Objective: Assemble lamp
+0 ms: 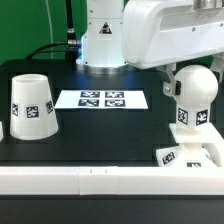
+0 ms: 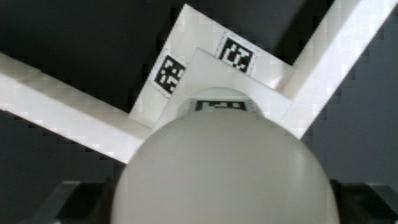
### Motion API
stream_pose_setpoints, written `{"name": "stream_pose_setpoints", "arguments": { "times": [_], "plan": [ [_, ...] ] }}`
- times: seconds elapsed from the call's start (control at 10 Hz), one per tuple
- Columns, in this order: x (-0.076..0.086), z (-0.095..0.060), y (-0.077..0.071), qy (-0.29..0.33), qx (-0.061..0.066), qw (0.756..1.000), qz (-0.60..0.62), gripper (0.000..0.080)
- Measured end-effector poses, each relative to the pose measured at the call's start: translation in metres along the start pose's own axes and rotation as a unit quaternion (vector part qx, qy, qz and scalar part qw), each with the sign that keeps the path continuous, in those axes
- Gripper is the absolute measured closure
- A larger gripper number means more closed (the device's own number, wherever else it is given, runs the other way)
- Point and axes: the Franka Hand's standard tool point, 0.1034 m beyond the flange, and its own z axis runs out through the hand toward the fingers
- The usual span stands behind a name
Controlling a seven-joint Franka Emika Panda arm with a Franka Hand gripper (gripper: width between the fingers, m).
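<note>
The white ball-shaped bulb (image 1: 194, 92) stands upright with its tagged neck down, at the exterior view's right. My gripper (image 1: 193, 84) is shut on its ball from above. In the wrist view the bulb (image 2: 222, 160) fills the lower half, with a dark finger (image 2: 68, 200) at each side. The flat square base (image 1: 190, 156) lies just in front of and below the neck, near the front edge. Its tagged edges (image 2: 199, 62) show beyond the bulb in the wrist view. I cannot tell whether the neck touches it. The cone-shaped shade (image 1: 31, 105) stands on the table at the exterior view's left.
The marker board (image 1: 103, 99) lies flat in the middle of the black table. A white rail (image 1: 90, 180) runs along the table's front edge and also shows in the wrist view (image 2: 54, 95). The arm's white body (image 1: 165, 30) hangs over the back right.
</note>
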Motion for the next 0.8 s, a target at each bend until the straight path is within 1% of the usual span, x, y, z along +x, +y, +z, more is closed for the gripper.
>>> {"name": "stream_pose_setpoints", "arguments": {
  "times": [0.1, 0.2, 0.3, 0.4, 0.5, 0.6, 0.8],
  "plan": [
    [0.0, 0.0, 0.0, 0.0, 0.0, 1.0, 0.01, 0.0223],
    [-0.0001, 0.0, 0.0003, 0.001, 0.003, 0.999, 0.036, 0.0223],
    [0.0, -0.0006, 0.0014, 0.005, 0.007, 0.996, 0.089, 0.0223],
    [0.0006, -0.0008, 0.0015, 0.012, 0.006, 0.984, 0.177, 0.0223],
    [0.0006, -0.0007, 0.0015, 0.013, 0.007, 0.972, 0.235, 0.0223],
    [0.0005, -0.0005, 0.0017, 0.014, 0.007, 0.954, 0.3, 0.0223],
    [-0.0012, 0.0015, -0.0013, 0.008, 0.009, 0.91, 0.415, 0.0222]
  ]
}}
